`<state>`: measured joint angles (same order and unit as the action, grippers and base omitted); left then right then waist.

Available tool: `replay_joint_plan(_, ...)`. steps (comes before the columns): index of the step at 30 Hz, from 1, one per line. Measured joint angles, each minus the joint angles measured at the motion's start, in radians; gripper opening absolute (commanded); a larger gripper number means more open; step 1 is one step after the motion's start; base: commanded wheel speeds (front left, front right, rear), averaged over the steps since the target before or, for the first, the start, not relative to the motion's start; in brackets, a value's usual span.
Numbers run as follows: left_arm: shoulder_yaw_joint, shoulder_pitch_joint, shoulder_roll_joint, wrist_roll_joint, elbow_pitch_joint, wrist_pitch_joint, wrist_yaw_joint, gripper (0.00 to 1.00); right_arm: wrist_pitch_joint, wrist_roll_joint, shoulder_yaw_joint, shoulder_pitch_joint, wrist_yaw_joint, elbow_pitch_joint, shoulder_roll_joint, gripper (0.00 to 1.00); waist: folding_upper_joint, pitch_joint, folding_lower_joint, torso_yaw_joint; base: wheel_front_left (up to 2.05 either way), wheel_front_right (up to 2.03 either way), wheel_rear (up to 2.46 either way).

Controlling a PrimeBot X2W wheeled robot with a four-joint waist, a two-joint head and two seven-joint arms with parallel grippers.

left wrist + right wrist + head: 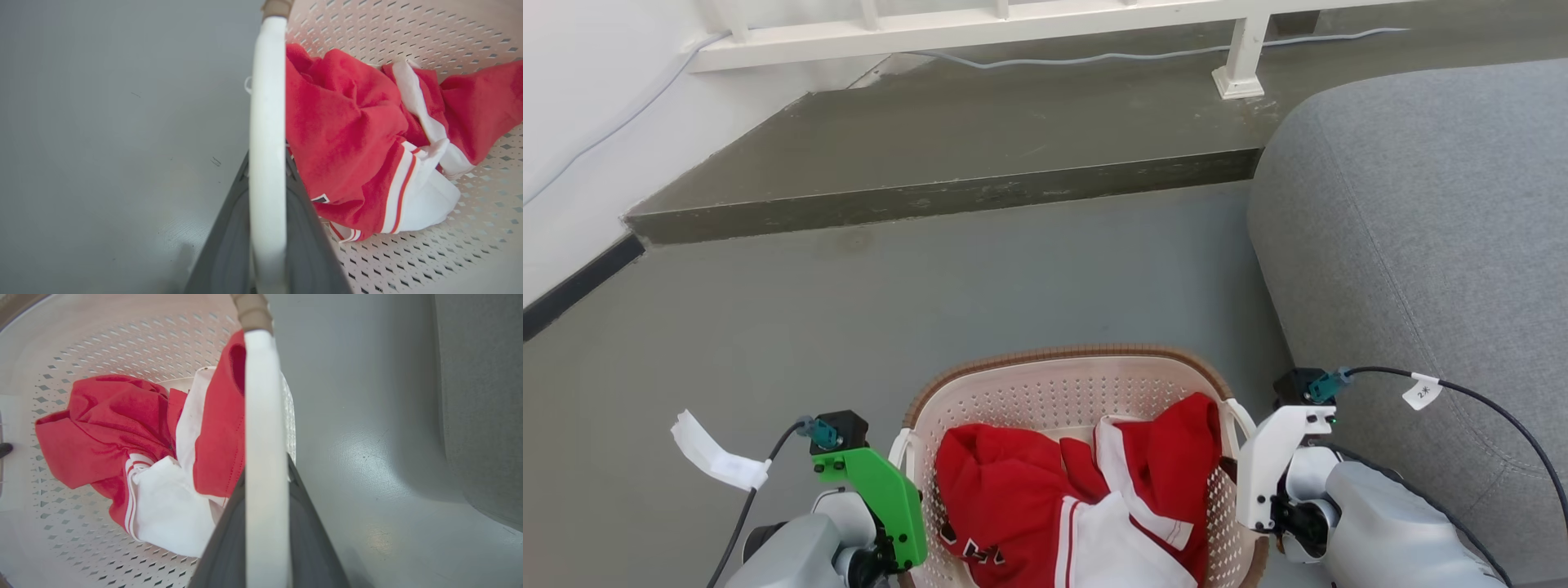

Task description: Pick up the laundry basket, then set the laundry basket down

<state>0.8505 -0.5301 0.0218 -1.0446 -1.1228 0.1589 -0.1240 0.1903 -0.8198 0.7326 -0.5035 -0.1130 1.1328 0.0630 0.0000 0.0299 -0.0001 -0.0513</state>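
We are looking down at a grey floor (1013, 278), with a darker step (947, 155) and a white rail (980, 28) far ahead and a grey sofa (1421, 229) on our right. We are seeing the laundry basket (1062, 384) close in front of us, between our two arms, with red and white clothes (1045, 498) lying in it. Our arms are reaching down at its two sides, the left one wearing a green part (882, 498) and the right one a white part (1270, 465). The wrist views are showing us more: the left gripper (267, 159) is squeezing the left white handle (265, 81) and the right gripper (266, 469) is squeezing the right white handle (263, 396), each with a dark finger on either side. We cannot tell if the basket is touching the floor.
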Motion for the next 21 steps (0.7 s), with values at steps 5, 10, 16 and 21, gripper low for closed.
replay_joint_plan(5, 0.007, 0.0, 0.002, -0.009, 0.001, 0.0, 0.001, 0.0, 0.004, -0.004, 0.006, 0.0, 0.0, 0.0, 0.0, 0.0, 0.0, 0.0, 0.0, -0.001, 0.0, 0.0, 0.0)
replay_joint_plan(10, 0.015, 0.0, 0.002, -0.01, 0.001, 0.0, 0.002, 0.0, 0.004, -0.016, 0.013, 0.0, 0.0, 0.001, 0.001, 0.0, 0.0, 0.001, 0.0, -0.002, 0.0, 0.0, 0.0)
replay_joint_plan(16, 0.02, 0.0, 0.003, -0.017, 0.001, 0.0, 0.003, 0.0, 0.004, -0.022, 0.018, 0.0, 0.0, 0.003, 0.001, 0.0, 0.0, 0.004, 0.0, -0.003, 0.0, 0.0, 0.0)
replay_joint_plan(21, 0.024, 0.0, 0.003, -0.018, 0.002, 0.0, 0.006, 0.0, 0.004, -0.027, 0.021, 0.0, 0.0, 0.004, 0.001, 0.0, 0.0, 0.006, 0.0, -0.005, 0.0, 0.0, 0.0)
